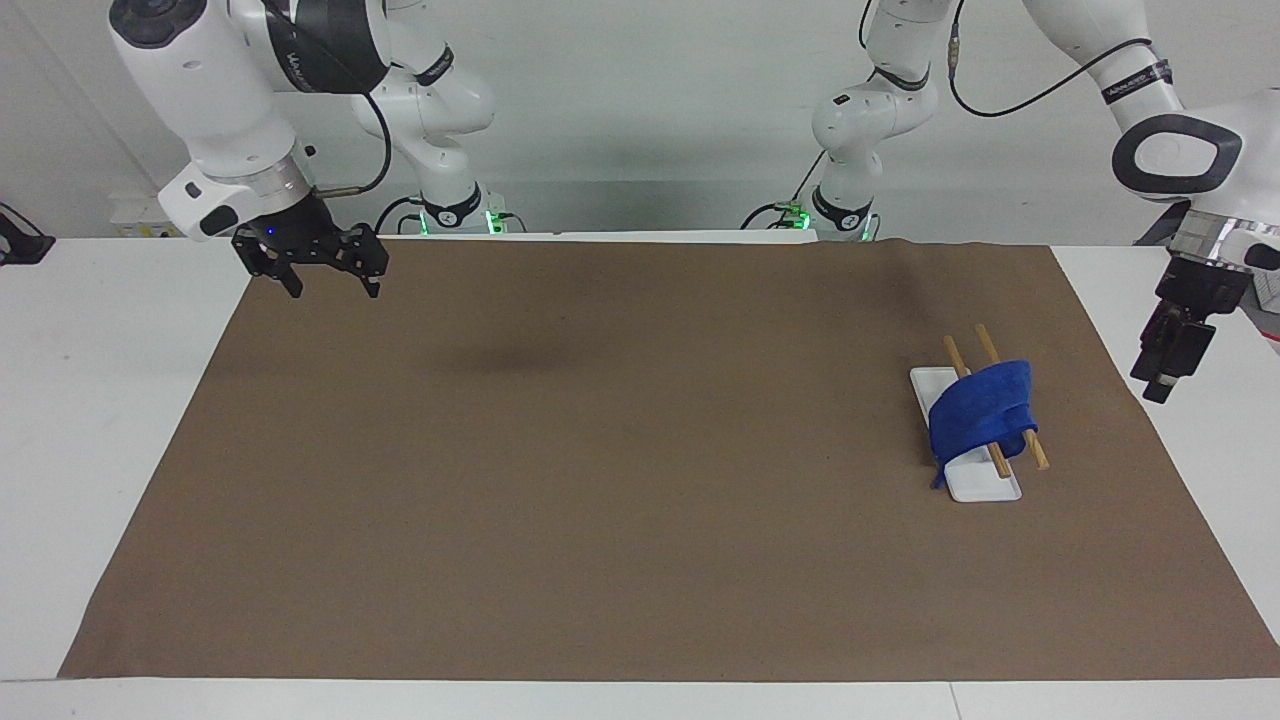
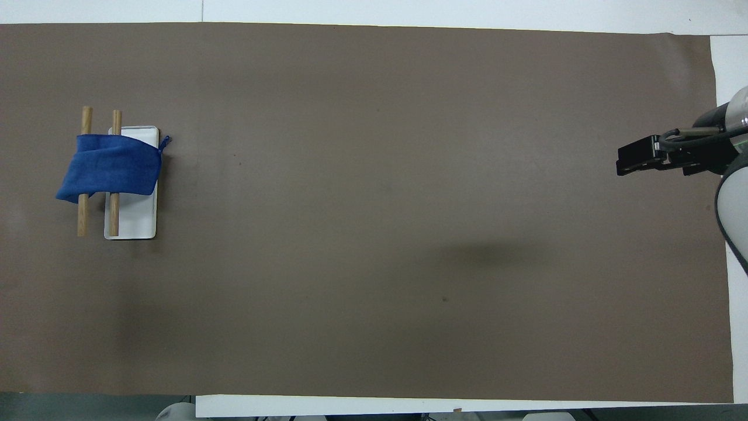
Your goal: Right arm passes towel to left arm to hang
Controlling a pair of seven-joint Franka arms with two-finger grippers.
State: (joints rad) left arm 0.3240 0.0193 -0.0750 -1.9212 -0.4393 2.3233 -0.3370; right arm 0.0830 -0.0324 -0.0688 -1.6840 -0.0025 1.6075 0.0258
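Observation:
The blue towel (image 1: 975, 415) hangs draped over two wooden rods (image 1: 957, 357) of a small rack with a white base (image 1: 985, 486), toward the left arm's end of the table. The overhead view shows the towel (image 2: 111, 169) across both rods (image 2: 86, 120), its loop tail at the corner over the base (image 2: 137, 219). My left gripper (image 1: 1150, 385) is open and empty, raised over the white table just off the mat's edge, apart from the towel. It is out of the overhead view. My right gripper (image 1: 333, 287) is open and empty, and the right arm waits over the mat's corner at its own end (image 2: 625, 164).
A brown mat (image 1: 600, 450) covers most of the white table (image 1: 90, 400). The green-lit bases (image 1: 455, 215) of my two white arms stand at the robots' edge of the table.

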